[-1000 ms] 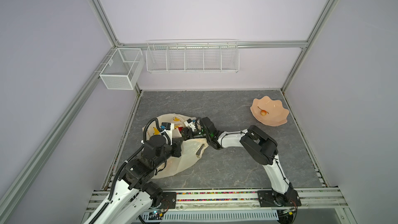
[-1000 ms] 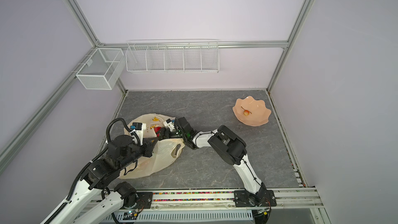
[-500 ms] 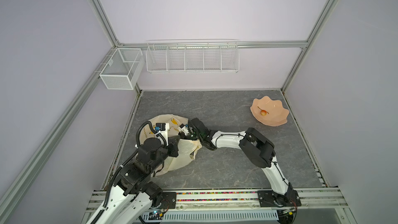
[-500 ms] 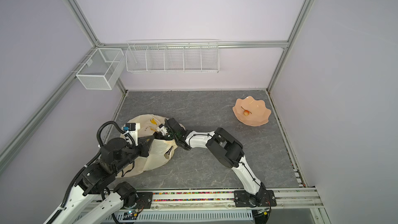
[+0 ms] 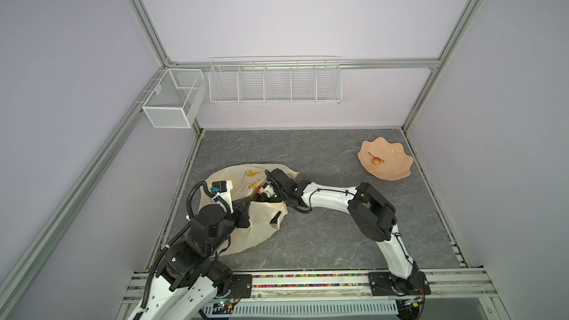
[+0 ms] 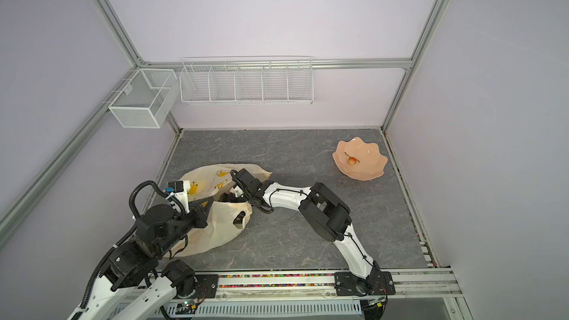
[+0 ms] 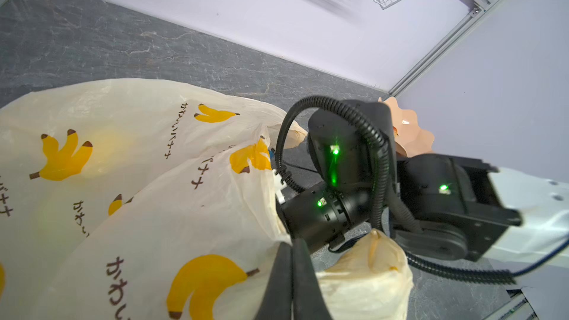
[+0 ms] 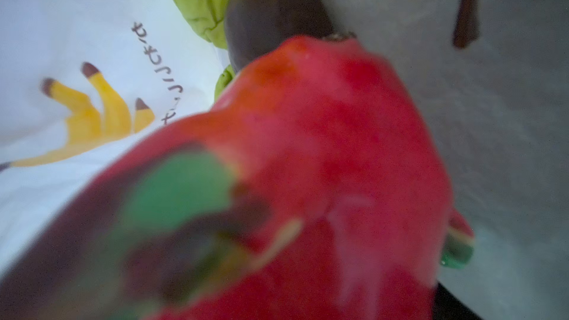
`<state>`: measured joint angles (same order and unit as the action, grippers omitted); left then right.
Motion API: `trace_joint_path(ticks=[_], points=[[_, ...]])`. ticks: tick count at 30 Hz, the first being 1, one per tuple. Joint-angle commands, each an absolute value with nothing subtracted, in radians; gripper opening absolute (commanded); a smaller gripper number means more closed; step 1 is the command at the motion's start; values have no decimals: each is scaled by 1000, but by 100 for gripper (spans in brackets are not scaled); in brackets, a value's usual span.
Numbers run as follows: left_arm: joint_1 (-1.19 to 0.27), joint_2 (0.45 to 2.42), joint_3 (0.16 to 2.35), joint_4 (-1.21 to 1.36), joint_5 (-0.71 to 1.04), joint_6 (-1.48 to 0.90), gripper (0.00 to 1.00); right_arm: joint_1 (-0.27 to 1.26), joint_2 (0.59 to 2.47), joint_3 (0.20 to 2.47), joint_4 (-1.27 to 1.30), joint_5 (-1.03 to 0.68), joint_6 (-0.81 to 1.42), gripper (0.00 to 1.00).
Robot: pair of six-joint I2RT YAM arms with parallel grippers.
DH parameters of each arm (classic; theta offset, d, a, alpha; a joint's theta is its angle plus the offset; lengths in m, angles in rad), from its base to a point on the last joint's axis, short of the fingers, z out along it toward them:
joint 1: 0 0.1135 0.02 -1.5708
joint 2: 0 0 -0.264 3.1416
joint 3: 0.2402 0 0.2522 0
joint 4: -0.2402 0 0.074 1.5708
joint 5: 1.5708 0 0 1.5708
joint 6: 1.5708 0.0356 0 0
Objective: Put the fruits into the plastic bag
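Near-left on the tabletop point(image 5: 323, 235), the plastic bag point(image 5: 258, 229) is pinched at its lip by the left tool point(image 7: 292, 246), and the dragon fruit point(image 8: 323, 164) is judged gripped, just inside its right-facing mouth, by the wide-spread right tool point(image 5: 264, 202).

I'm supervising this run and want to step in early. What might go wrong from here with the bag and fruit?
1. The right gripper reaches inside the plastic bag; pulling out may tug the thin film from the shut left gripper.
2. The dragon fruit lies right at the right wrist camera, release unclear; it may come back out.
3. A small fruit in the peach bowl, far from the bag, could be missed.
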<state>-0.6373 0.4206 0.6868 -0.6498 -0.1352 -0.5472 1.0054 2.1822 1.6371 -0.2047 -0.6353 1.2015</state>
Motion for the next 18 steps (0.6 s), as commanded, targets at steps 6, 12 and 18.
trace_joint_path(ticks=[6, 12, 18], points=[[-641, 391, 634, -669, -163, -635, 0, 1038, 2201, 1663, -156, -519, 1273, 88], [-641, 386, 622, -722, -228, -688, 0, 1039, 2187, 1638, -41, -504, 1330, 88], [-641, 407, 582, -774, -265, -768, 0, 1041, 2184, 1646, -8, -518, 1353, 88]])
